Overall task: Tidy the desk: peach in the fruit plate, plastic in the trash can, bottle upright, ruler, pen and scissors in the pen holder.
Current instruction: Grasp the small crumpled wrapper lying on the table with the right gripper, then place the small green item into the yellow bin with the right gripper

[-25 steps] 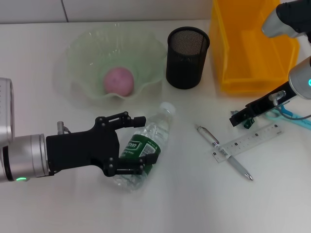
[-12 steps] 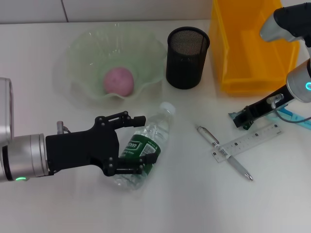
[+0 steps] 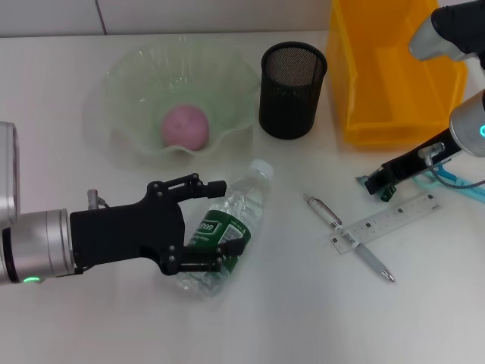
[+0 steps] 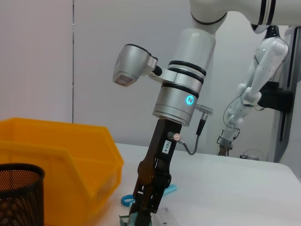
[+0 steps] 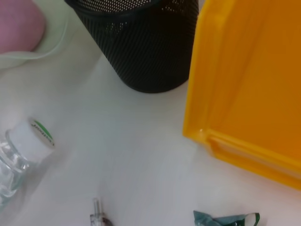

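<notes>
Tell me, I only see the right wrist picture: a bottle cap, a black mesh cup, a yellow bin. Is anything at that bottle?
Observer: Yes. The left pincer hovers above the lying bottle at its green label.
Operator: And the pink thing in the corner?
Observer: That is the peach, in the fruit plate.
Operator: Where is this camera's own pincer?
Observer: The right pincer is low over the table near the ruler, green plastic at its tip.
</notes>
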Tool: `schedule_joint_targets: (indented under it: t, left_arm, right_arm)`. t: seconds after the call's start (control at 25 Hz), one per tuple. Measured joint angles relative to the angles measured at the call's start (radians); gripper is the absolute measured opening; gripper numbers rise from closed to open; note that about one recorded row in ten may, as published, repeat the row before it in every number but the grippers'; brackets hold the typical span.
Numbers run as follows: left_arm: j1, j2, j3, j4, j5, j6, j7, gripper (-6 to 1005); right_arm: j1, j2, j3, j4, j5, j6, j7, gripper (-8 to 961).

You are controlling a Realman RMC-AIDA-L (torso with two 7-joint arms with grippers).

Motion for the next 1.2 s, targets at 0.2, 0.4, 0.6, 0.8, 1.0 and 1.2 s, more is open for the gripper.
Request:
schedule_joint_targets:
  t: [0.2,0.4,0.6,0.8,1.0,1.2]
  left_arm:
    - [0.0,0.0,-0.001,0.001,0.0,0.0,0.0,860]
    - [0.0,0.0,-0.001,0.005,-0.001,0.0,0.0,861]
    - [0.0,0.0,-0.001,0.008,-0.003,0.0,0.0,860]
    - [0.0,0.001,-0.001,0.007,-0.004,0.0,0.0,860]
    - [0.0,0.001,-0.001,0.007,-0.004,0.0,-0.001,861]
    - [0.0,0.001,-0.001,0.008,-0.005,0.003,-0.001,860]
  right_arm:
    - [0.0,0.0,-0.001,0.016,0.0,0.006,0.0,444]
    - [0.003,0.0,-0.001,0.021,0.0,0.005,0.0,434]
    - [0.001,0.0,0.0,0.008,0.0,0.0,0.0,407]
    - [-0.003,0.0,0.003,-0.008,0.0,-0.009,0.0,326]
    - [-0.034,0.002,0.009,-0.148,0.013,-0.092,0.008,313]
    - [-0.104,-0.002,0.025,-0.444,0.071,-0.205,0.032,312]
